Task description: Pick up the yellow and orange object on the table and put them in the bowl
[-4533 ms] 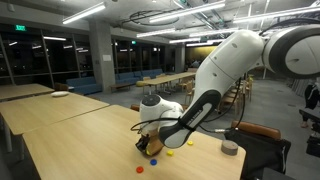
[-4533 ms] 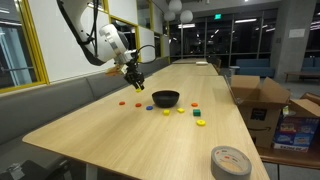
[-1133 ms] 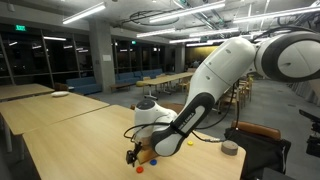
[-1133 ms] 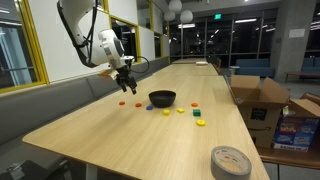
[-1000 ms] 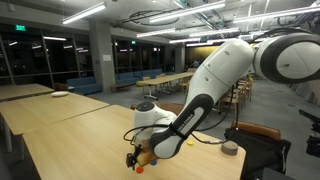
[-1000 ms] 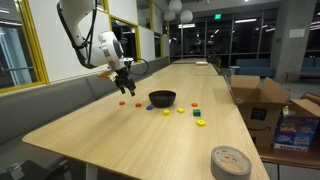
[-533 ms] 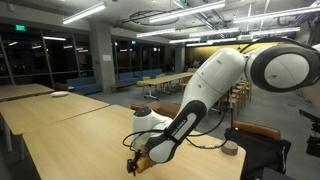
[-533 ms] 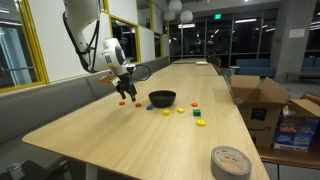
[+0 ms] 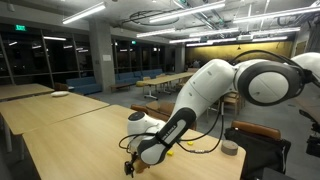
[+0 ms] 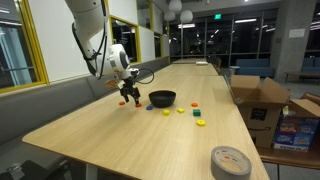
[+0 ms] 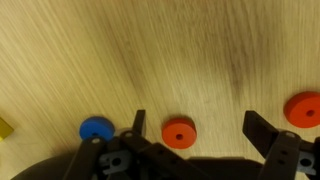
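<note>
In the wrist view my open gripper (image 11: 195,118) hangs low over the pale wood table (image 11: 160,50). A small orange disc (image 11: 179,133) with a centre hole lies between the fingers, nearer the left one and touching neither. A second orange disc (image 11: 303,109) lies outside the right finger. At the left edge shows a corner of a yellow piece (image 11: 5,127). In an exterior view the gripper (image 10: 128,97) is down at the table just left of the black bowl (image 10: 163,99). Yellow pieces (image 10: 166,112) (image 10: 201,123) lie in front of the bowl. In an exterior view the arm hides the bowl.
A blue disc (image 11: 96,129) lies just left of the left finger. Green, orange and yellow pieces (image 10: 195,108) sit right of the bowl. A grey tape roll (image 10: 231,161) rests near the table's end. Cardboard boxes (image 10: 262,100) stand beside the table.
The arm has moved away from the bowl and come down to the table over the orange discs. The jaws opened wider.
</note>
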You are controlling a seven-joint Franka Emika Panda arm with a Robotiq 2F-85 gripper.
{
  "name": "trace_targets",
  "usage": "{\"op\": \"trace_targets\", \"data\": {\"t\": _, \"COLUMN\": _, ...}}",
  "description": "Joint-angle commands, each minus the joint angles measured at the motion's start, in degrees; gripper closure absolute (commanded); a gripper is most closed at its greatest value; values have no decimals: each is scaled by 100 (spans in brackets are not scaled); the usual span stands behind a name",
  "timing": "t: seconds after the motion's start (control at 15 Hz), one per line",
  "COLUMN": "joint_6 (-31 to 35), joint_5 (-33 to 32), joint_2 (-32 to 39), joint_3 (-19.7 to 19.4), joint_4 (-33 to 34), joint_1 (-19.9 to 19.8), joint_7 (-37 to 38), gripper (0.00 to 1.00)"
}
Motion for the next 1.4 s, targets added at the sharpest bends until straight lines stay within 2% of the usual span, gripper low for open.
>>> {"op": "trace_targets", "data": {"t": 0.0, "joint_6": -282, "joint_5": 181, "joint_2": 427, "joint_3": -24, "joint_4": 685, "joint_1": -57, "joint_7": -271, "gripper": 0}}
{"op": "trace_targets", "data": {"t": 0.53, "joint_6": -333, "joint_5": 351, "joint_2": 720, "joint_3": 2, "joint_4": 1117, "joint_1": -319, "joint_7": -468, "gripper": 0}}
{"op": "trace_targets", "data": {"t": 1.33, "joint_6": -663, "joint_5": 1069, "joint_2": 757, "joint_3": 125, "joint_4": 1195, "joint_1": -574, "joint_7": -1000, "gripper": 0}}
